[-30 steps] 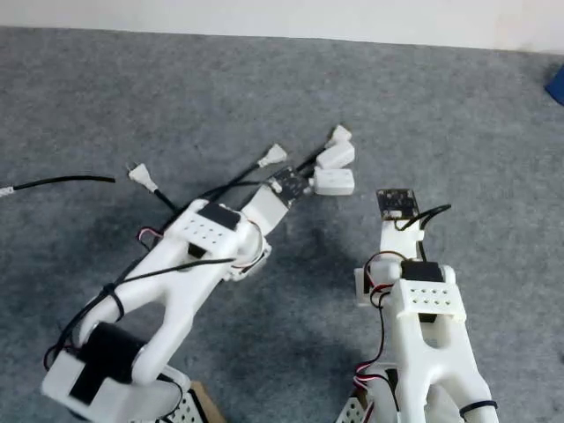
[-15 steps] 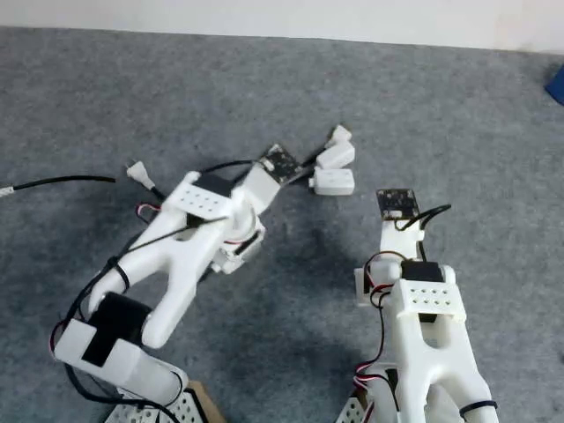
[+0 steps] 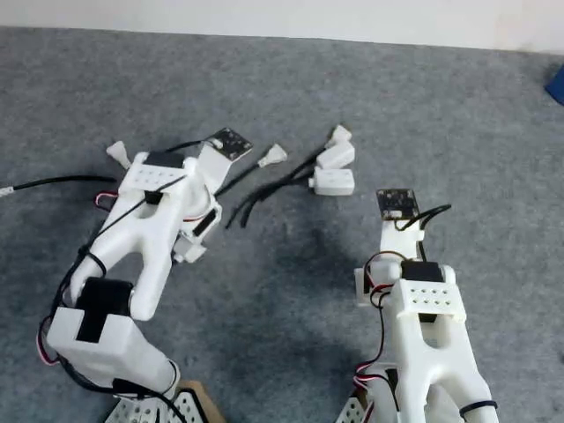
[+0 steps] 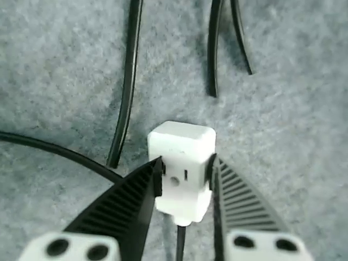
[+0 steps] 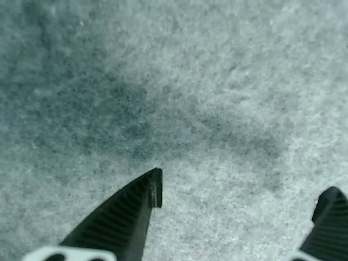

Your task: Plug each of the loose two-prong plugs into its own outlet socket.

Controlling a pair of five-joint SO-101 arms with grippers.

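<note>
a: what do we have in the left hand (image 4: 185, 167)?

b: we have it closed on a white socket (image 4: 182, 142), one finger pressed to each flank. the socket's cord leaves on the wrist side. its slot and round hole face us.

a: and right around it?

b: black cords (image 4: 128, 81) lie on the grey tabletop (image 4: 60, 65) just beyond the socket. we cannot tell whether the socket touches the tabletop.

a: the right hand?

b: we see the right hand (image 5: 239, 193) spread wide, with nothing between its fingers, over the grey tabletop.

a: and farther out, from above?

b: the left arm (image 3: 150, 229) slants across the left half. the right arm (image 3: 427, 308) stands at the near right.

a: where are the plugs?

b: one plug (image 3: 273, 156) lies loose between the left arm's tip and the sockets (image 3: 335, 157), in none of them. another plug (image 3: 117, 152) lies just beside the left arm on its outer side, also loose.

a: and the other sockets?

b: we count two white ones and a loose plug, close together past the middle of the tabletop, ahead of the right arm and apart from the left arm's tip. thin cords trail from them toward the left arm. a long cord (image 3: 62, 181) runs off the left edge.
</note>
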